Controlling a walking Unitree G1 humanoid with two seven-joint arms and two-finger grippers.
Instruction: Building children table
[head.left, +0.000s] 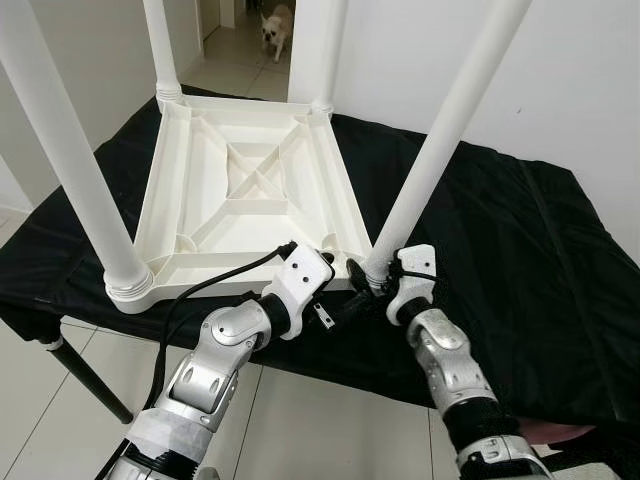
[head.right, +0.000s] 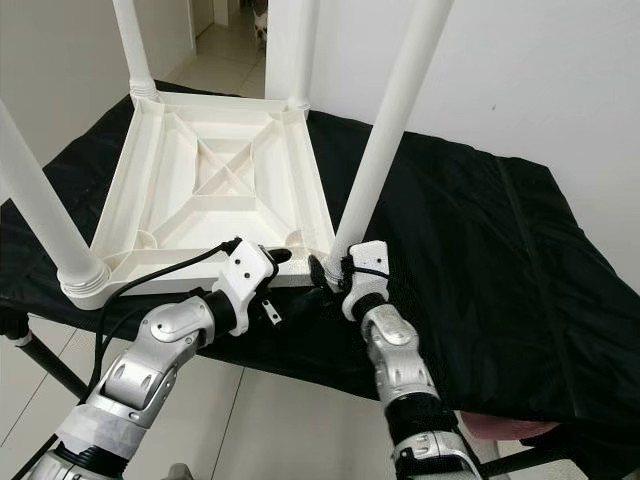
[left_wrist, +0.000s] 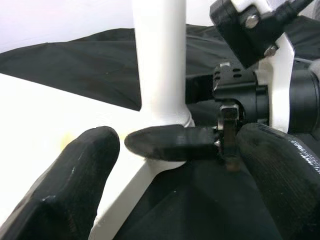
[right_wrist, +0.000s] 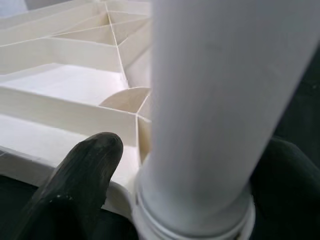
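A white plastic children's table (head.left: 250, 180) lies upside down on a black cloth, with its legs pointing up. My right gripper (head.left: 372, 280) is at the near right corner, open around the base of the near right leg (head.left: 440, 150). In the right wrist view its fingers (right_wrist: 85, 175) sit on both sides of that leg (right_wrist: 210, 100), just above the collar. My left gripper (head.left: 330, 285) is open beside the same corner. In the left wrist view its fingers (left_wrist: 65, 190) stand wide apart, facing the leg's base (left_wrist: 160, 75) and the right gripper's finger.
The black cloth (head.left: 520, 260) covers a low stand whose dark leg (head.left: 90, 375) reaches the tiled floor. The near left leg (head.left: 70, 170) and two far legs (head.left: 160, 45) rise tall. A small dog (head.left: 278, 25) stands in the doorway beyond. A white wall is on the right.
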